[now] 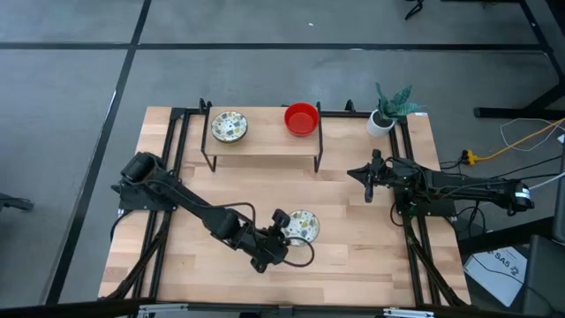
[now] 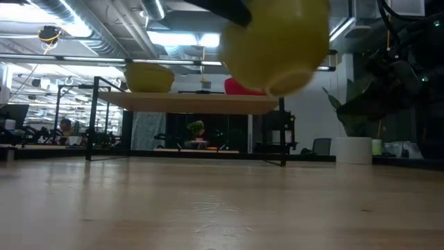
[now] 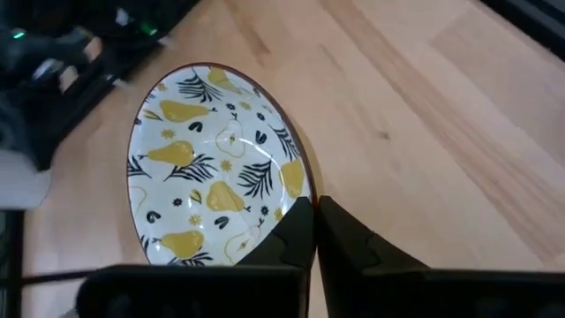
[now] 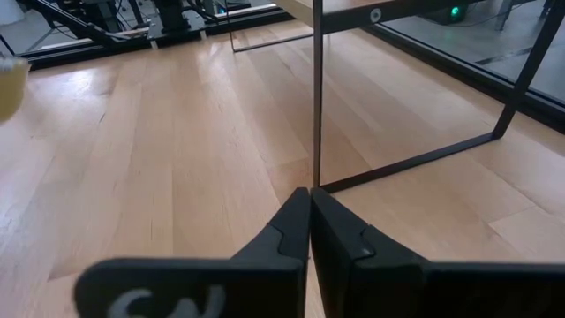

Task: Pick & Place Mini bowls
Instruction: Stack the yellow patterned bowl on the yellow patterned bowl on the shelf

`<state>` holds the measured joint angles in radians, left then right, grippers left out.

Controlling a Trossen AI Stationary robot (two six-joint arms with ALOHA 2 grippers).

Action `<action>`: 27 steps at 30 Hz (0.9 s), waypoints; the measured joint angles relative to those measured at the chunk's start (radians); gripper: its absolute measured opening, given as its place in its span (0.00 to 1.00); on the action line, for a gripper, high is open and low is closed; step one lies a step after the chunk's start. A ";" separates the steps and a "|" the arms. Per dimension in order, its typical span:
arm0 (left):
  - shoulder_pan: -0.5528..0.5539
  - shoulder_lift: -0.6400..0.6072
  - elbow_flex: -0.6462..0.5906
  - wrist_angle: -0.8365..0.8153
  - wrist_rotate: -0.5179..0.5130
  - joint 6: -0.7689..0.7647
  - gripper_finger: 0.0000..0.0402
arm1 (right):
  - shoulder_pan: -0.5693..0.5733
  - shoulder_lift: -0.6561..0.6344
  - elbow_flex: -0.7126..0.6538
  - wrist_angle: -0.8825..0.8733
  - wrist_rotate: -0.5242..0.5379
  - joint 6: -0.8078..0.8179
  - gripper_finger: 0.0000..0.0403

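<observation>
**Bowl in the Air**

The wooden table (image 1: 353, 256) stands on a grey floor. Three mini bowls show: two patterned, one red. One patterned bowl (image 1: 229, 126) and the red bowl (image 1: 301, 118) sit on the raised shelf (image 1: 265, 146). The left gripper (image 1: 284, 228) pinches the rim of the other patterned bowl (image 3: 212, 168), lifted above the table. The right gripper (image 1: 368, 187) is closed on nothing, just beside the shelf's leg. A potted plant (image 1: 385, 112) stands in the corner.

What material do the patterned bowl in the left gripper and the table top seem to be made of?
Patterned bowl: probably glazed ceramic, though melamine is possible; its white inside shines and the yellow pear print is crisp. The left gripper pinches its rim.
Table top: pale wood in jointed strips, matte, with visible grain.
</observation>
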<state>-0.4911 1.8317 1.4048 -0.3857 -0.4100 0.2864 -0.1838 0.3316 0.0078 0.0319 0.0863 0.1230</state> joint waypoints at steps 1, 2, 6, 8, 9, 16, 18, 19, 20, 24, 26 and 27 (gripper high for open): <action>0.000 -0.012 0.000 -0.015 -0.005 -0.016 0.01 | 0.000 0.000 0.000 0.000 0.000 0.000 0.04; 0.000 -0.024 0.000 -0.028 -0.012 -0.031 0.01 | 0.000 0.000 0.000 0.000 0.000 0.000 0.04; 0.000 -0.067 0.000 -0.064 -0.045 -0.075 0.01 | 0.000 0.000 0.000 0.000 0.000 0.000 0.04; 0.000 -0.091 0.000 -0.077 -0.054 -0.095 0.01 | 0.000 0.000 0.000 0.000 0.000 0.000 0.04; 0.000 -0.102 0.000 -0.083 -0.064 -0.106 0.01 | 0.000 0.000 0.000 0.000 0.000 0.000 0.04; 0.012 -0.167 0.000 -0.137 -0.133 -0.172 0.01 | 0.000 0.000 0.000 0.000 0.000 0.000 0.04; 0.017 -0.180 0.000 -0.142 -0.151 -0.184 0.01 | 0.000 0.000 0.000 0.000 0.000 0.000 0.04; 0.018 -0.185 0.000 -0.145 -0.157 -0.189 0.01 | 0.000 0.000 0.000 0.000 0.000 0.000 0.04; 0.019 -0.191 0.000 -0.149 -0.161 -0.194 0.01 | 0.000 0.000 0.000 0.000 0.000 0.000 0.04; 0.027 -0.213 0.000 -0.150 -0.176 -0.199 0.01 | 0.000 0.000 0.000 0.000 0.000 0.000 0.04; 0.035 -0.220 0.000 -0.152 -0.176 -0.201 0.01 | 0.000 0.000 0.000 0.000 0.000 0.000 0.04; 0.039 -0.226 0.000 -0.152 -0.177 -0.205 0.01 | 0.000 0.000 0.000 0.000 0.000 0.000 0.04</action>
<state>-0.4517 1.6058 1.4052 -0.5380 -0.5866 0.0812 -0.1838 0.3313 0.0078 0.0319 0.0860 0.1230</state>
